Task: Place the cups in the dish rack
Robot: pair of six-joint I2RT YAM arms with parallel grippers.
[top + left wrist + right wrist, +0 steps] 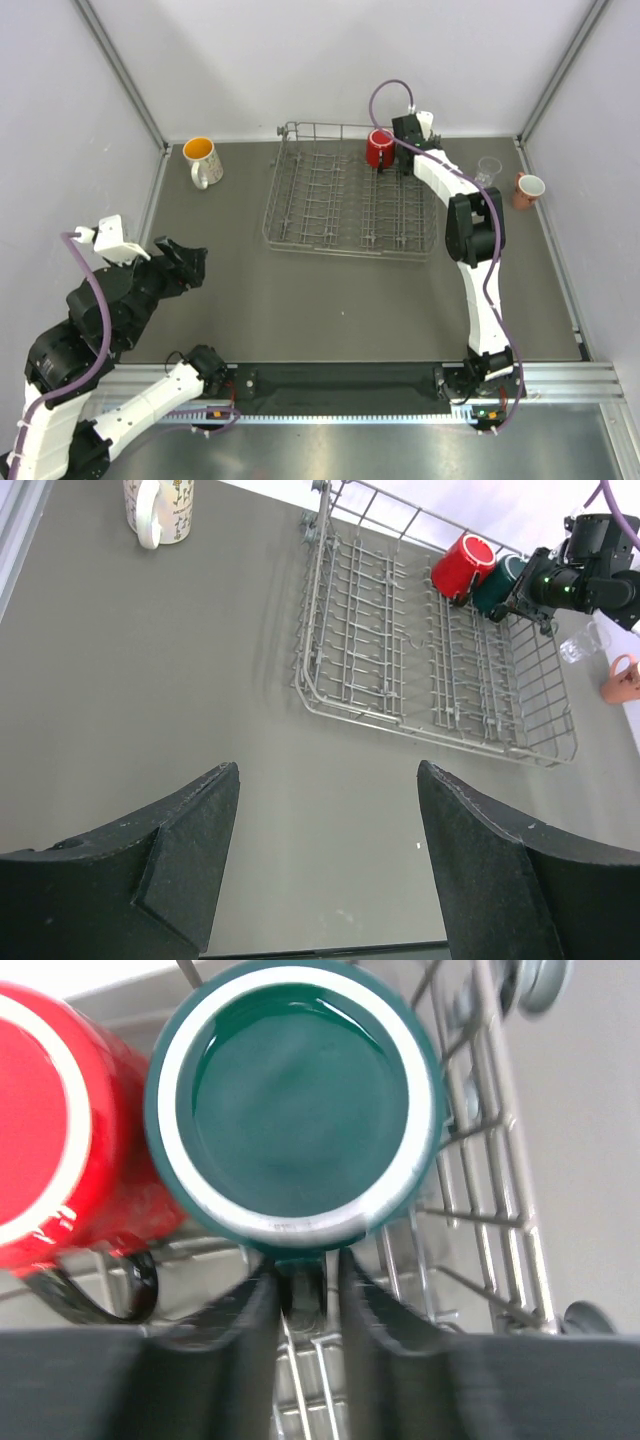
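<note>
The dish rack (340, 251) stands at the back middle of the table. A red mug (379, 150) lies in its far right corner. The dark green mug (295, 1100) lies beside it, base toward the right wrist camera. My right gripper (305, 1290) is opening at the green mug's handle; it also shows in the top view (402, 150). My left gripper (328, 860) is open and empty over bare table at the near left. The white speckled mug (203, 160) stands left of the rack. The clear glass (488, 170) and the salmon-pink mug (527, 188) stand right of it.
White enclosure walls with metal posts close in the table on three sides. The right arm's links reach over the rack's right side. The rack's wire prongs (490, 1160) lie close around the green mug.
</note>
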